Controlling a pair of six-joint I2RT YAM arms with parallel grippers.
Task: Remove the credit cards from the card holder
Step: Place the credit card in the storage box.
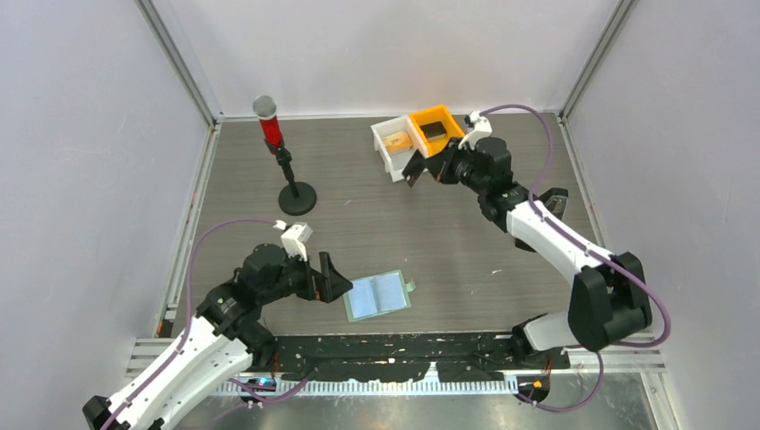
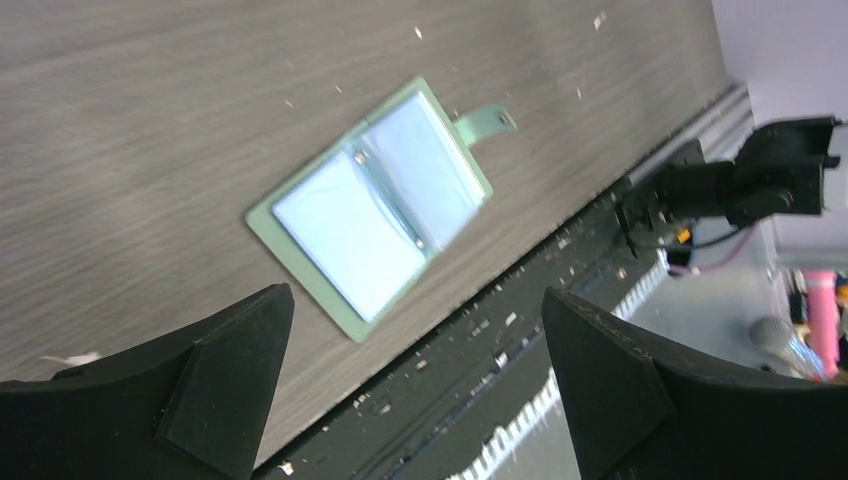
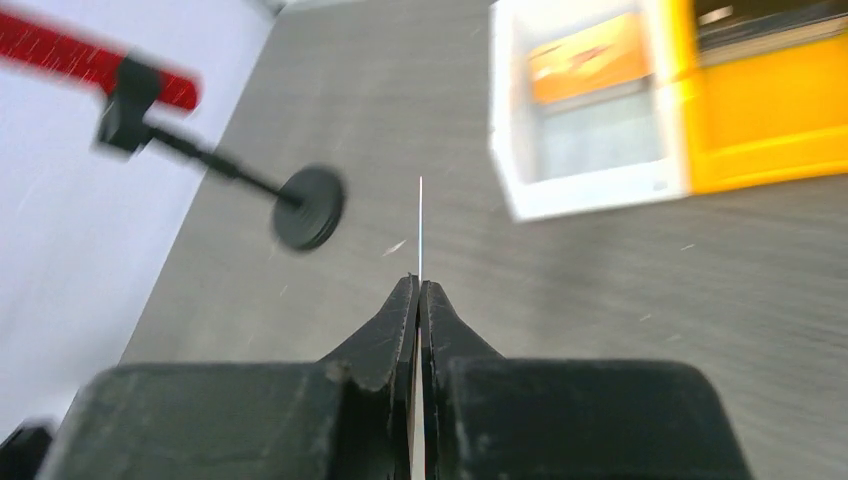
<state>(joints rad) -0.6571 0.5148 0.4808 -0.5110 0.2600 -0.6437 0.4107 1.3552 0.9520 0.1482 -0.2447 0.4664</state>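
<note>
The card holder (image 1: 379,295) lies open and flat near the table's front edge. It is pale green with a side tab, and it also shows in the left wrist view (image 2: 370,220). Its pockets look pale blue; I cannot tell whether a card lies inside. My left gripper (image 1: 336,285) is open and empty, just left of the holder, with its jaws wide apart (image 2: 416,295). My right gripper (image 1: 413,174) is shut (image 3: 419,282) on a thin card (image 3: 420,230) seen edge-on, just in front of the white bin (image 1: 392,167). A tan-orange card (image 3: 585,58) lies in that bin.
An orange bin (image 1: 423,118) holding a black block (image 1: 434,131) stands beside the white bin at the back right. A red microphone (image 1: 269,125) on a black stand with a round base (image 1: 297,198) stands at the back left. A black strip runs along the front edge.
</note>
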